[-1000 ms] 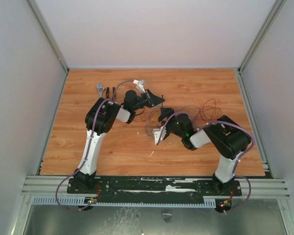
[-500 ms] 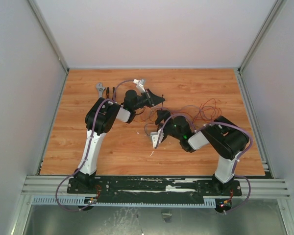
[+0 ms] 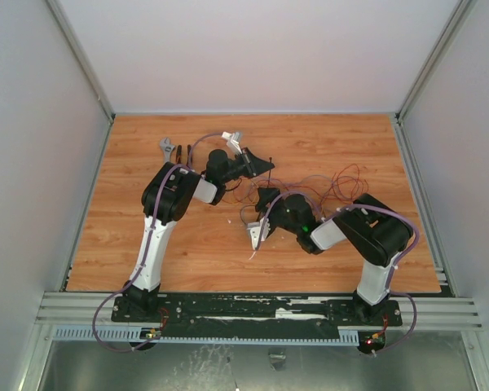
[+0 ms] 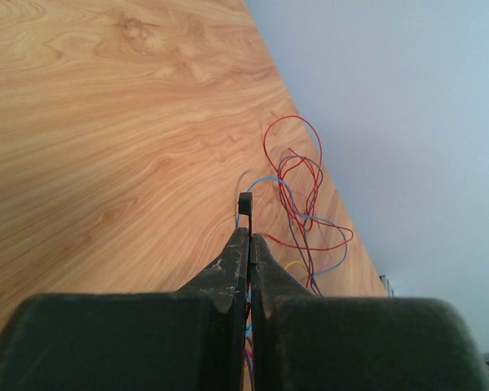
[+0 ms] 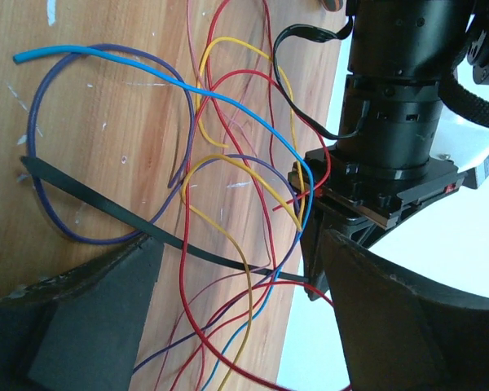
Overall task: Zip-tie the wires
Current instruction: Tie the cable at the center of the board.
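My left gripper (image 3: 263, 167) is shut on the zip tie (image 4: 245, 202), a thin black strip whose square head sticks out just past the fingertips (image 4: 238, 244). In the right wrist view the strip (image 5: 106, 205) runs across the table from the left gripper (image 5: 314, 273), passing under and among the wires (image 5: 228, 163), which are red, purple, yellow and blue loops. My right gripper (image 5: 243, 244) is open and empty, its fingers either side of the strip and the wires, a little above them. In the top view it (image 3: 265, 199) is just in front of the left gripper, with wires (image 3: 342, 183) spreading to the right.
A silver wrench (image 3: 167, 147) lies at the back left of the wooden table (image 3: 147, 244). White walls close in three sides. A wire bunch (image 4: 297, 195) lies near the table's far edge in the left wrist view.
My right arm has shifted a little to the left and nearer, bringing its open gripper closer under the left gripper. The left arm has held still with the zip tie.
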